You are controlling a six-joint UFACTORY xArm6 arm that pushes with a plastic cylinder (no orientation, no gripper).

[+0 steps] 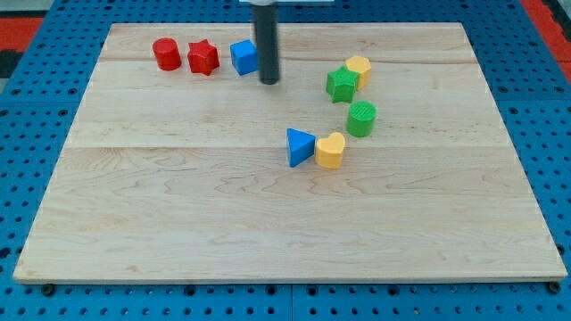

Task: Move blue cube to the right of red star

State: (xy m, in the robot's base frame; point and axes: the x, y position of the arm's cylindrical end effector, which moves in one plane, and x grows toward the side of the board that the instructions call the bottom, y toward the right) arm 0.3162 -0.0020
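Nearest the view's bottom sit the blue triangle (300, 146) and the yellow heart (330, 151), touching side by side in the middle of the wooden board (178, 214). Up and to the view's right, the green cylinder (361, 119), then the green star (341, 85) pressed against the yellow block (359, 69).

Now the action, along the view's top: red cylinder (165, 53), red star (203, 58), and the blue cube (244, 57) just to the star's right, a small gap between them. My tip (269, 81) stands right against the cube's right side, slightly lower in the view. No claw on this rig, just the bare rod, so nothing opens or holds.

The cube looks close to placed. The danger, I'd say: one more leftward shove drives it into the red star and knocks the star into the red cylinder. An off-centre push could also spin the cube toward the board's top edge.
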